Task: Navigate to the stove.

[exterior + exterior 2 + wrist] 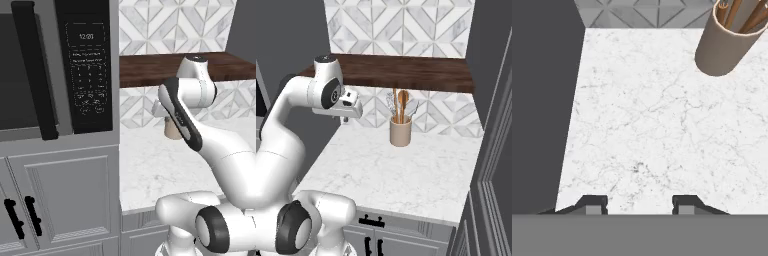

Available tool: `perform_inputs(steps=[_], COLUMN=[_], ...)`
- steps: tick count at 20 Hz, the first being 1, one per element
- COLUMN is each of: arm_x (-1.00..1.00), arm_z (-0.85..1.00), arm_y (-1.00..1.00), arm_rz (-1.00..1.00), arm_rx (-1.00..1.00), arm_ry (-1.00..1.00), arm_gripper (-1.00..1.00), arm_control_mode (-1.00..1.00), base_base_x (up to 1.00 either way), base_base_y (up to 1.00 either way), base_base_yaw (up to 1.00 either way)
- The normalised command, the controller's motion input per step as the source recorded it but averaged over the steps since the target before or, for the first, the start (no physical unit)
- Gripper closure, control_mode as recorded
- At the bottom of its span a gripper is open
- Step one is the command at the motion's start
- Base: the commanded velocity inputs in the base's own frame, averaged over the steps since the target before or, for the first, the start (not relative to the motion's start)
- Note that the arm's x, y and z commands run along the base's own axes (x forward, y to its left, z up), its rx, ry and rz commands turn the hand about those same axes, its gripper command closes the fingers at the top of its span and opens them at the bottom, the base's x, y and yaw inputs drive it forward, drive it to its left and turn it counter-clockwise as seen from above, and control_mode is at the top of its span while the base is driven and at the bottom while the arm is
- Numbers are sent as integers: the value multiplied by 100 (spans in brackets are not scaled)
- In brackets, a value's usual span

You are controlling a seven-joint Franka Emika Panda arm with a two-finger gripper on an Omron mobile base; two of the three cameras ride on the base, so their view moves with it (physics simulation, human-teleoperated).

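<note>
The stove is out of view. My gripper (639,205) hangs above a white marble counter (657,125), open, with nothing between its two dark tips. From the right base view the gripper (345,118) sits near the counter's back left corner, pointing down, to the left of a beige utensil holder (400,132). In the left base view my arm (182,117) stands in front of the hand and covers it.
A black microwave with a keypad (90,75) is built into the grey cabinet on the left, above doors with black handles (32,215). A dark wooden shelf (406,72) runs over the counter. The utensil holder (727,45) holds wooden spoons. A tall grey panel (493,150) bounds the right.
</note>
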Motion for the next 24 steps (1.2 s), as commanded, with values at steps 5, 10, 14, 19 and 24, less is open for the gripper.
perform_inputs(steps=[5, 10, 14, 19, 24], arm_x=[0, 0, 0, 0, 0], arm_z=[0, 0, 0, 0, 0], arm_y=[0, 0, 0, 0, 0], arm_rz=[0, 0, 0, 0, 0], arm_rx=[0, 0, 0, 0, 0], arm_ry=[0, 0, 0, 0, 0], arm_gripper=[-100, -100, -100, -100, -100], arm_control_mode=[100, 100, 100, 100, 100], base_base_x=[-5, -65, -21, 0, -13], base_base_y=[0, 0, 0, 17, 58], base_base_yaw=[0, 0, 0, 0, 25])
